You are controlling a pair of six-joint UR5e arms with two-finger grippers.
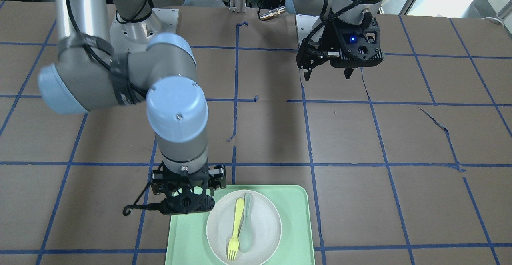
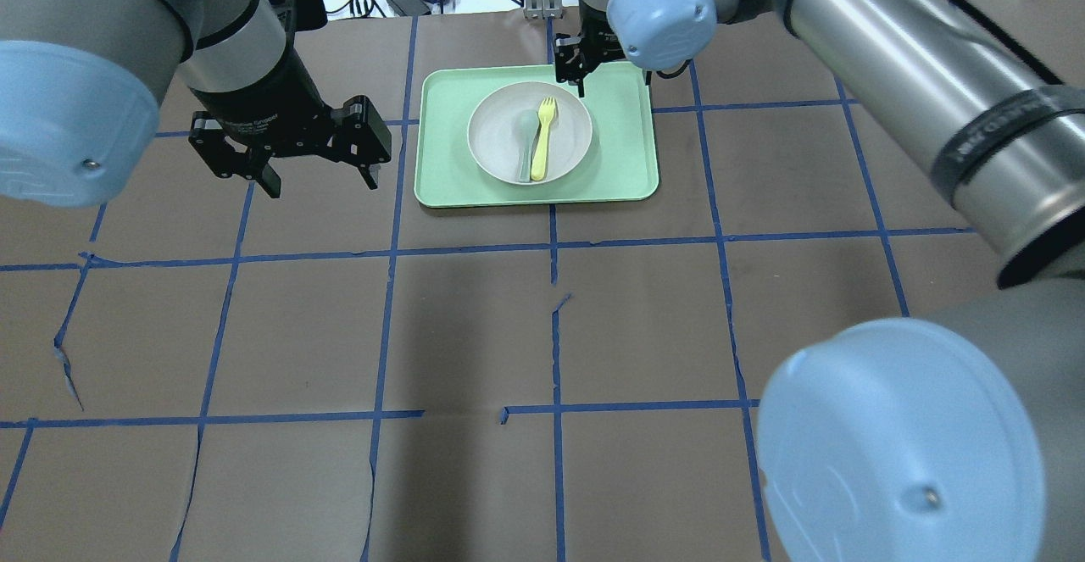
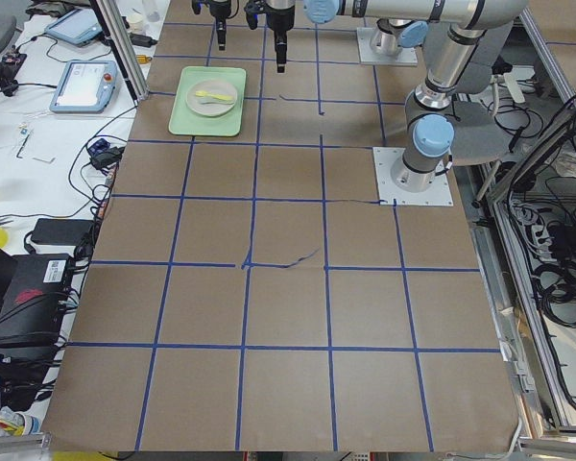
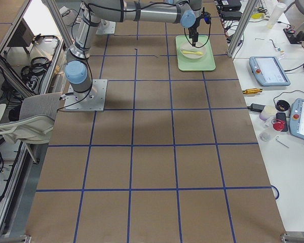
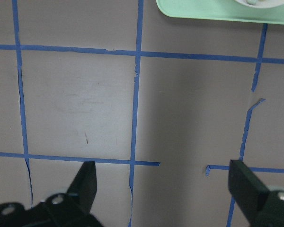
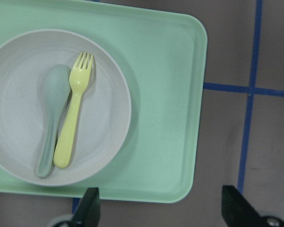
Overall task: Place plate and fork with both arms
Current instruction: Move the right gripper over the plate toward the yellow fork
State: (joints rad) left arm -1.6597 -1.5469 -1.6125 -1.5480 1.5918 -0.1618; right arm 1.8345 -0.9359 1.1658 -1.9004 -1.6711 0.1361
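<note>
The white plate (image 2: 566, 134) sits in the light-green tray (image 2: 623, 155) at the table's far middle. The pale-yellow fork (image 2: 540, 142) lies in the plate, beside the spoon. My right gripper (image 2: 614, 77) hovers open and empty over the tray's far edge, just right of the plate; its wrist view shows the plate (image 6: 104, 109) and fork (image 6: 71, 123) below the gripper (image 6: 161, 210). My left gripper (image 2: 320, 179) is open and empty above bare table, left of the tray. In the front view the fork (image 1: 236, 227) lies on the plate (image 1: 266, 225).
A pale grey-green spoon (image 2: 525, 140) lies in the plate, touching the fork's left side. The brown table carries a blue tape grid (image 2: 555, 244). The tray's edge (image 5: 217, 12) shows at the top of the left wrist view. Side benches hold tablets (image 4: 266, 71) and cables.
</note>
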